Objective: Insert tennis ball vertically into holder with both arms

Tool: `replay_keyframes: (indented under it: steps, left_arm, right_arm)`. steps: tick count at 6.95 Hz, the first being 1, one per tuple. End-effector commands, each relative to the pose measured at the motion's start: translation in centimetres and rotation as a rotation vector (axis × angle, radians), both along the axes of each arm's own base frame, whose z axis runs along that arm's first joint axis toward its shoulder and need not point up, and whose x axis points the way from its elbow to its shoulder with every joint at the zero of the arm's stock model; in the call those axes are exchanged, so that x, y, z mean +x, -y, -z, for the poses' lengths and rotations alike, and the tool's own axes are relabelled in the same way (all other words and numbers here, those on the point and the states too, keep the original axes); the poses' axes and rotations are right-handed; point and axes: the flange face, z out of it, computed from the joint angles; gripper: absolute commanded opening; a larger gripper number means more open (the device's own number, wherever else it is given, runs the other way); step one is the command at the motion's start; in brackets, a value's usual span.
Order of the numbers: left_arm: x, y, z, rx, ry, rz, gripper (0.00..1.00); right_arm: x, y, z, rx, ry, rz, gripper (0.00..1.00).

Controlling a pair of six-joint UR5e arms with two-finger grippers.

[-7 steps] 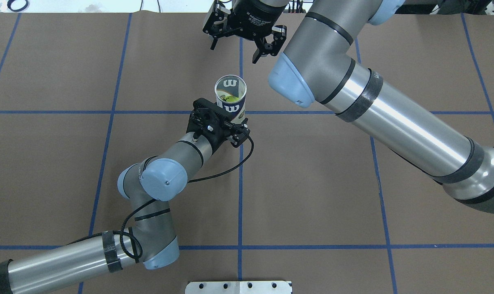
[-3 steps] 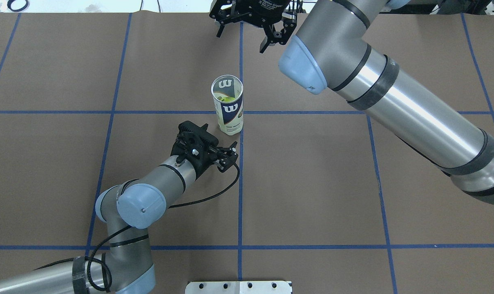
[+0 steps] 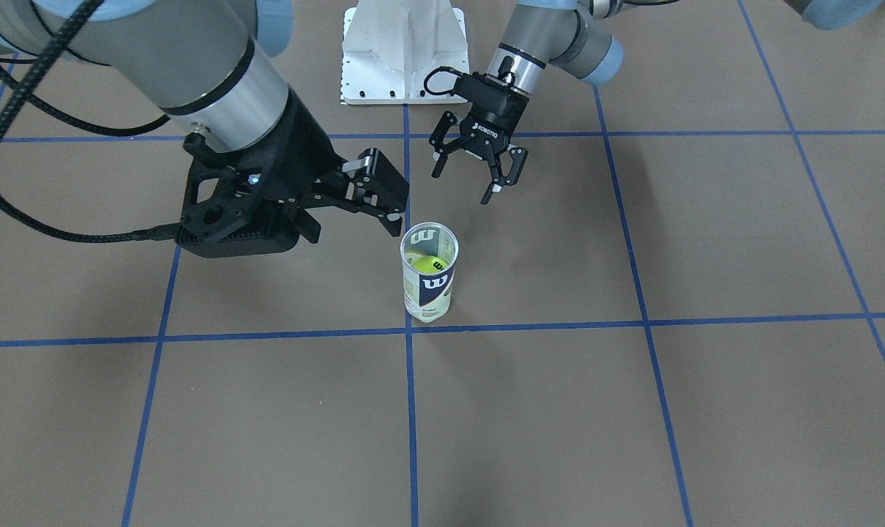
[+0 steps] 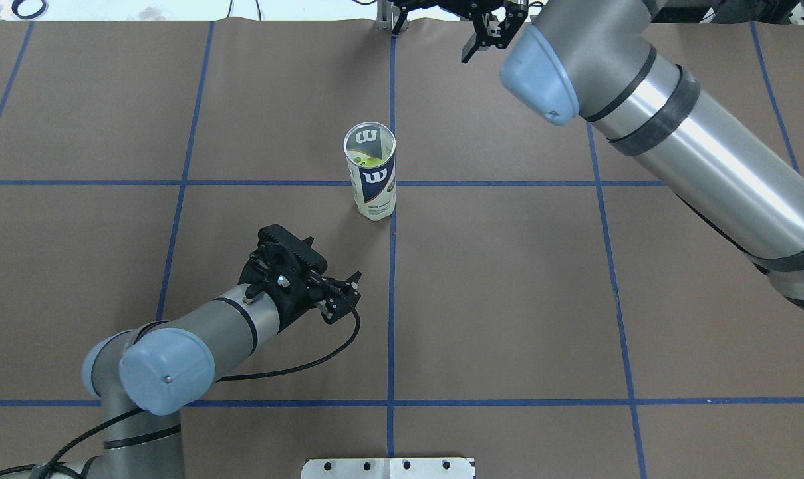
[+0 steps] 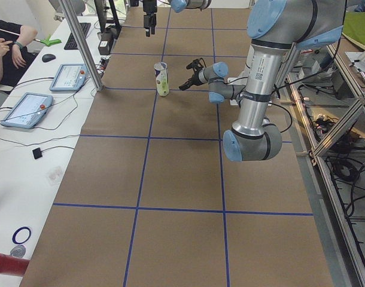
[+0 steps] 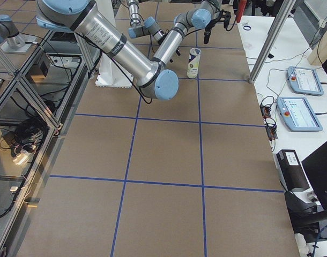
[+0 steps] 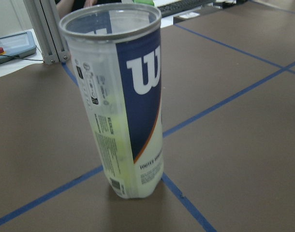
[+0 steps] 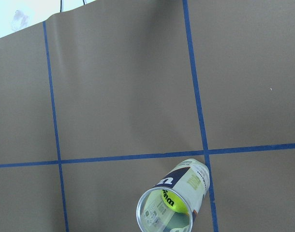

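The left pincer point(image 3: 462, 183) is hanging wide open and empty on the robot's side of the holder point(image 3: 429, 282), near it but well clear of touching. The right pincer point(image 4: 431, 33) is also gaping wide with nothing between its fingers, and it is hovering high over the tabletop's point(image 4: 508, 299) middle part, apart from the can.

Between them the holder is standing upright by itself, with neither pincer steadying it. Its base is sitting just beside a crossing of blue tape lines point(image 4: 392, 332), about midway along the tabletop and somewhat nearer the operators' edge than the robot's edge. Its mouth is open, and a yellow-green tennis ball point(image 3: 431, 263) is showing inside, down below the rim — how deep it is resting is hard to tell.

Judging from this, the insertion itself is looking finished: the ball is lying in the can, and the can is staying vertical. Little seems to be remaining — perhaps only parking both arms clear.
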Motion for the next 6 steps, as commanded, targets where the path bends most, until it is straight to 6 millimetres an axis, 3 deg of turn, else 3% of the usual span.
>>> replay_keyframes:
  steps: [1,2,3,4,5,6]
  left_arm:
    - [-6.7,4.1,-0.1,-0.076,0.047,-0.008,1.00]
    - [-12.0,10.0,-1.1,-0.229,0.092,-0.081,1.00]
    - [-19.1,15.4,-2.9,-0.400,0.121,-0.139,1.00]
    - [-24.9,19.1,-5.5,-0.496,0.178,-0.225,1.00]
    - [-27.5,21.3,-8.8,-0.548,0.241,-0.252,1.00]
    - [-30.4,23.4,-14.8,-0.580,0.318,-0.240,1.00]
  right_arm:
    - [5.7,0.1,-10.2,0.083,-0.074,0.018,1.00]
    - [8.4,1.0,-15.2,0.132,-0.124,0.044,1.00]
    - [10.6,1.5,-19.2,0.166,-0.164,0.069,1.00]
    - [13.7,1.8,-23.1,0.202,-0.198,0.086,1.00]
    - [16.1,2.0,-26.8,0.219,-0.231,0.106,1.00]
    - [19.5,1.8,-31.1,0.247,-0.264,0.132,1.00]
